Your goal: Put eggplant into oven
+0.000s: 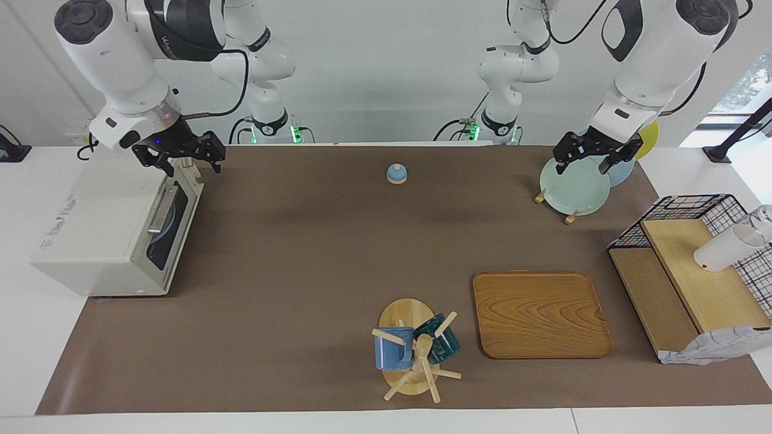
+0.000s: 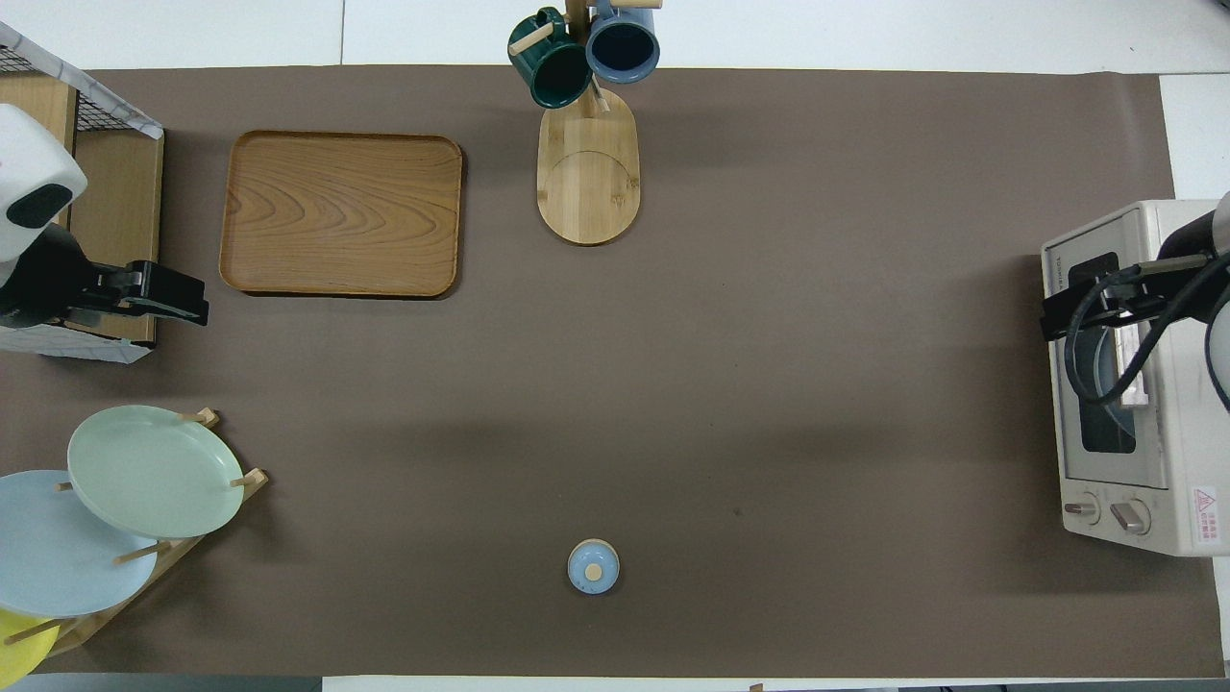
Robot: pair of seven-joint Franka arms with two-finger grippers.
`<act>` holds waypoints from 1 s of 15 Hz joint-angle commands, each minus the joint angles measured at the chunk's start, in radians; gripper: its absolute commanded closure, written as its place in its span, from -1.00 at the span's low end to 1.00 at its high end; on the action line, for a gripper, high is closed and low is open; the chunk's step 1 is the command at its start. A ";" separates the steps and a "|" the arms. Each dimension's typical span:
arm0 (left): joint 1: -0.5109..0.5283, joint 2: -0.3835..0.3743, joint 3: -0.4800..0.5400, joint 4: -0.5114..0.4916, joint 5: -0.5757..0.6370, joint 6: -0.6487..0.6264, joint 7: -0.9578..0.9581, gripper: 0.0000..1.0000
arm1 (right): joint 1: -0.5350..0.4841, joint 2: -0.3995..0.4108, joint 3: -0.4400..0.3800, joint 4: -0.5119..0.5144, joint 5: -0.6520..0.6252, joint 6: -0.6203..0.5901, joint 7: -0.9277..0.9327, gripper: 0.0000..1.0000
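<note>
The off-white oven (image 1: 102, 223) (image 2: 1177, 452) stands at the right arm's end of the table, its dark glass door (image 1: 166, 223) shut and its bar handle facing the table's middle. The eggplant is out of view in both views. My right gripper (image 1: 181, 158) (image 2: 1062, 315) hangs open and empty just above the oven's top front edge, about midway along it. My left gripper (image 1: 594, 160) (image 2: 178, 300) waits open and empty in the air near the wire-and-wood rack at the left arm's end.
A plate rack (image 1: 573, 188) holds green, blue and yellow plates. A small blue lid (image 1: 396, 173) lies near the robots. A wooden tray (image 1: 540, 313), a mug tree (image 1: 413, 352) with two mugs, and a wire-and-wood rack (image 1: 687, 271) holding a white cup (image 1: 724, 248) are also on the table.
</note>
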 commanded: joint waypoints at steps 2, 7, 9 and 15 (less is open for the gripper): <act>-0.006 -0.006 0.006 -0.009 0.023 0.010 0.002 -1.00 | 0.032 0.006 -0.037 0.062 0.004 -0.040 0.022 -1.00; -0.006 -0.006 0.006 -0.009 0.023 0.010 0.001 -1.00 | 0.037 0.003 -0.047 0.053 0.002 -0.030 0.106 -1.00; -0.006 -0.006 0.006 -0.009 0.023 0.010 0.002 -1.00 | 0.038 0.001 -0.047 0.051 0.001 -0.023 0.113 -1.00; -0.006 -0.006 0.006 -0.009 0.023 0.010 0.002 -1.00 | 0.040 0.000 -0.045 0.051 0.002 -0.015 0.113 -1.00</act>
